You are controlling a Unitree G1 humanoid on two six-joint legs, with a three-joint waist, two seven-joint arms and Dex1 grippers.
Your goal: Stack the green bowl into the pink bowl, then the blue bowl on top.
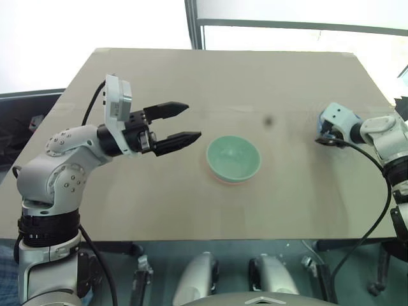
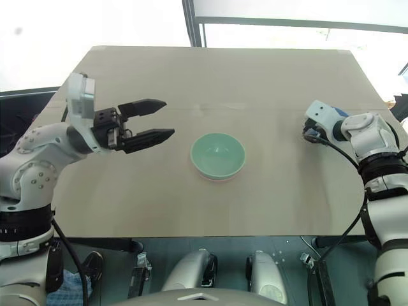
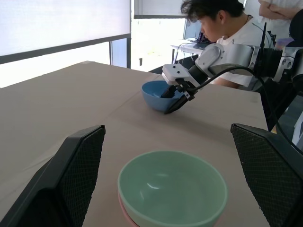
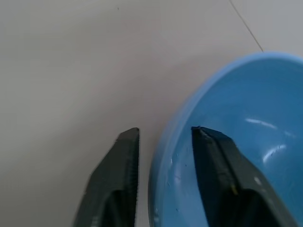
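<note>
The green bowl (image 1: 233, 158) is showing mint green, a salmon rim of the pink bowl (image 3: 128, 213) peeking beneath. The blue bowl (image 4: 236, 142) is gleaming sky-blue on the plain beige tabletop (image 1: 191, 83).

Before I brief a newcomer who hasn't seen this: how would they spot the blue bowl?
Start at the tan table and go to its right side, away from the stacked bowls in the middle. The blue bowl sits alone there, its rim between the right claw's fingers.

A tan table (image 1: 159, 191) with a smooth, plain top is filling the middle of the scene, and a faint straight seam (image 2: 255, 107) is running across it. Beyond its right edge a person (image 3: 222, 28) in a white shirt is sitting bent forward, and bright windows with a dark frame (image 1: 194, 24) are standing behind the table.
</note>
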